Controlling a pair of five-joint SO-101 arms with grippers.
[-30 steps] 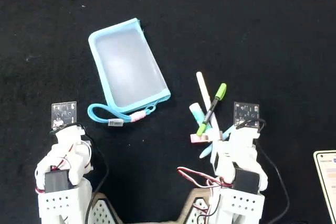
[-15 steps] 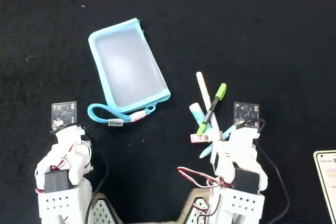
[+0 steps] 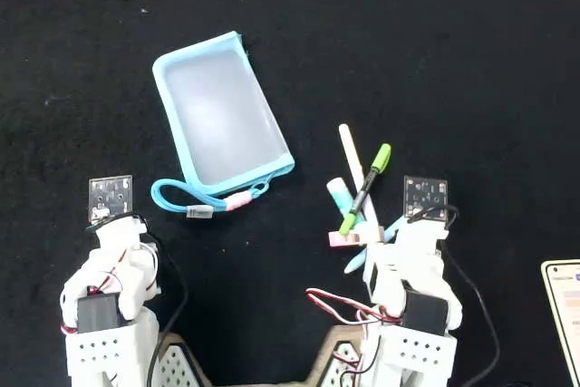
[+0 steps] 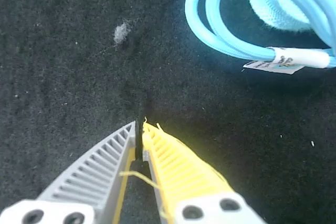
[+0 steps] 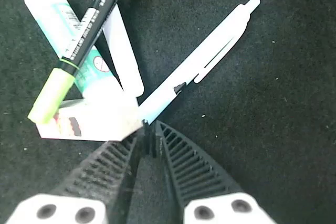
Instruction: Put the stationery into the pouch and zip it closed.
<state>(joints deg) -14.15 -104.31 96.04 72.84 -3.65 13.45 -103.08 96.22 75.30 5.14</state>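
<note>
A light blue pouch [image 3: 220, 115] with a translucent face lies flat left of centre, its blue wrist loop [image 3: 178, 198] [image 4: 247, 19] trailing toward the near edge. The stationery sits in a pile at centre right: a green-capped black marker [image 3: 366, 188] [image 5: 79, 45], a white pen [image 3: 356, 168] [image 5: 202, 61], a glue stick [image 3: 341, 195] [image 5: 63, 30] and a small pink-and-white eraser [image 3: 344, 238] [image 5: 86, 121]. My left gripper [image 4: 140, 127] is shut over bare cloth near the loop. My right gripper [image 5: 149, 129] is shut, its tips just short of the pile.
The black cloth [image 3: 471, 79] covers the whole table. A phone or tablet with a lit screen lies at the near right edge. Both arm bases stand along the near edge, with open cloth between them and beyond the pouch.
</note>
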